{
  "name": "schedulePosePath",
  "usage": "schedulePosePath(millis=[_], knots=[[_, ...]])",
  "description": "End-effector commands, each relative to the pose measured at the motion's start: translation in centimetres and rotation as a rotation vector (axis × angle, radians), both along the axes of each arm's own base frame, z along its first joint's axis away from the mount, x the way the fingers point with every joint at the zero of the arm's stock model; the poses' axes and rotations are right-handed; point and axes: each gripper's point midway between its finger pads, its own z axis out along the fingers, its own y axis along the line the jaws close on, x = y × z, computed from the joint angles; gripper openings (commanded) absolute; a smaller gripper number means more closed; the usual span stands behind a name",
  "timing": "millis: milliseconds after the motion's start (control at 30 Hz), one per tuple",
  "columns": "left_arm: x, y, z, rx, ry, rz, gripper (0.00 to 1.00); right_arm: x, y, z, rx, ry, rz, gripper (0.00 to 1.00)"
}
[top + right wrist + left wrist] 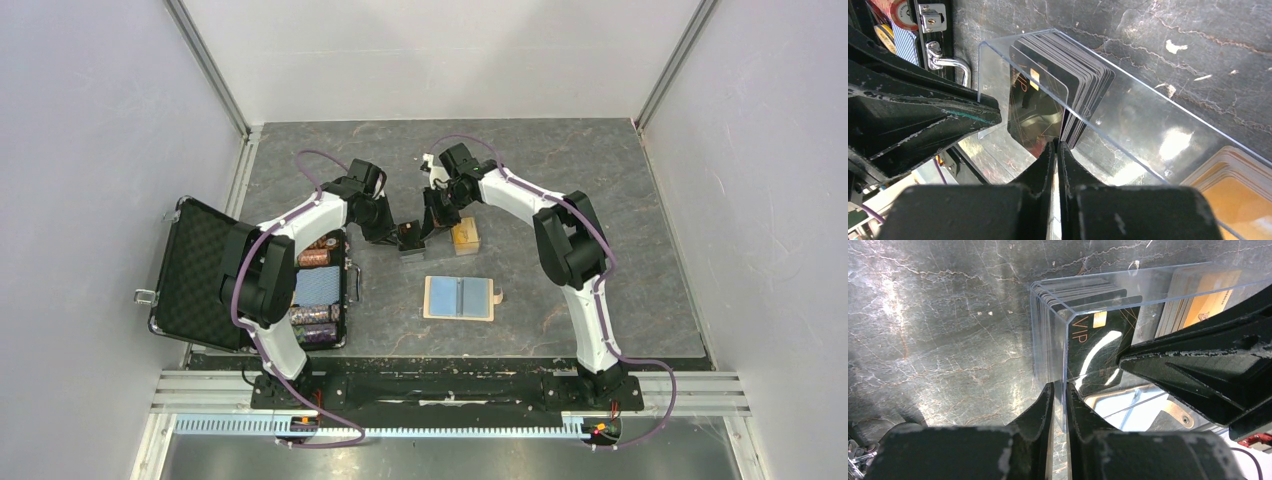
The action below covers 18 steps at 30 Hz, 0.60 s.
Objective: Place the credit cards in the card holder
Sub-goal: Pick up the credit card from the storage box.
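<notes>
My left gripper (1059, 390) is shut on the side wall of a clear plastic box (1048, 340) that holds a stack of black VIP credit cards (1098, 347). It keeps the box steady on the table (410, 240). My right gripper (1057, 146) reaches into the box from the other side. It is shut on the lower edge of the front black card (1035, 105), which leans away from the stack (1088, 90). A pile of orange-yellow credit cards (463, 236) stands in the other end of the box. The card holder (459, 297) lies open nearer the arms, light-blue inside up.
A big black foam-lined chip case (200, 270) stands open at the left with rows of chips (315, 290), and its latch (933, 20) is close to the box. The grey stone-pattern table (600, 160) is walled on three sides.
</notes>
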Motion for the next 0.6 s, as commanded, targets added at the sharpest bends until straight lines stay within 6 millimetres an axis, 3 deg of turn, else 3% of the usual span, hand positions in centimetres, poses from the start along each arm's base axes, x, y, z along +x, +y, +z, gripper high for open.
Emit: schedulePosePath(millis=[0, 300, 433, 567], knots=[[-0.3, 0.3, -1.4, 0.036, 0.027, 0.000, 0.12, 1.0, 0.0, 3.5, -0.024, -0.123, 0.021, 0.00], [-0.4, 0.2, -1.6, 0.031, 0.035, -0.001, 0.11, 0.3, 1.8, 5.4, 0.110, -0.117, 0.067, 0.00], [-0.6, 0.2, -1.7, 0.032, 0.040, 0.000, 0.11, -0.5, 2.8, 5.2, 0.187, -0.056, 0.066, 0.01], [-0.6, 0.2, -1.8, 0.032, 0.045, 0.001, 0.12, -0.9, 3.4, 4.1, 0.225, -0.001, 0.043, 0.11]])
